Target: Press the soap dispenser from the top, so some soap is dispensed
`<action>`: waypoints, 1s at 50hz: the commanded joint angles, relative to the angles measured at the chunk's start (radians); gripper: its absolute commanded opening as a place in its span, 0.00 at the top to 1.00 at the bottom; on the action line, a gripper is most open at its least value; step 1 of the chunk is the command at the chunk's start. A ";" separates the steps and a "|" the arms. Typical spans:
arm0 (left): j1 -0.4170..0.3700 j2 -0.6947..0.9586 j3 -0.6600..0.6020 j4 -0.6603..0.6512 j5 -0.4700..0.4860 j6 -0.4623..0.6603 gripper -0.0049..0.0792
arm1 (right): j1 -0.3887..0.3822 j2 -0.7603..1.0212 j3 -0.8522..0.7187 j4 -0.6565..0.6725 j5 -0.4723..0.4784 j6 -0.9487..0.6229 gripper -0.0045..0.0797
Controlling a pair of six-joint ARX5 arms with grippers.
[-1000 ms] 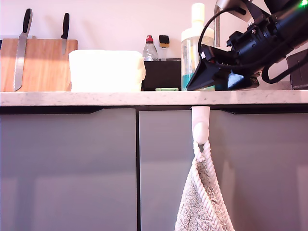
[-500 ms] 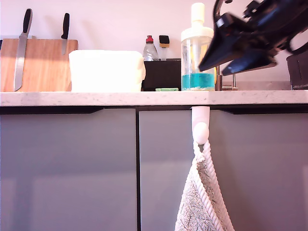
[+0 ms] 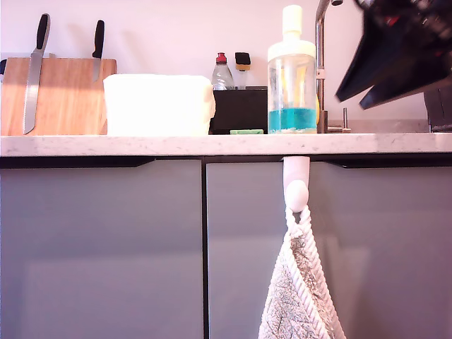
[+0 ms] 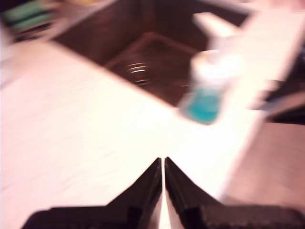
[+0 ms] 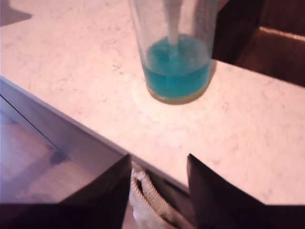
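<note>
Teal soap (image 3: 292,119) sitting low in the soap dispenser (image 3: 292,70) on the tabletop (image 3: 141,144), untouched. My first claw (image 4: 164,164) hovering closed; my second claw (image 5: 158,164) open. Approach under way; next, likely descending squarely onto the push-top.

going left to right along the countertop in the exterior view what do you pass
Wooden knife board → white container → small red-capped bottle → black holder → soap dispenser → faucet → dark gripper.

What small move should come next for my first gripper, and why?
Probably carry my first gripper, jaws shut, toward a spot above the push-top of the soap dispenser. Nothing touches the top yet, and the dispenser stands some way ahead of the gripper.
</note>
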 commanded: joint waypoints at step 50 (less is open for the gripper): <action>0.189 -0.473 -0.780 0.538 -0.084 -0.134 0.97 | -0.417 -0.315 -0.045 -0.055 0.139 -0.076 0.83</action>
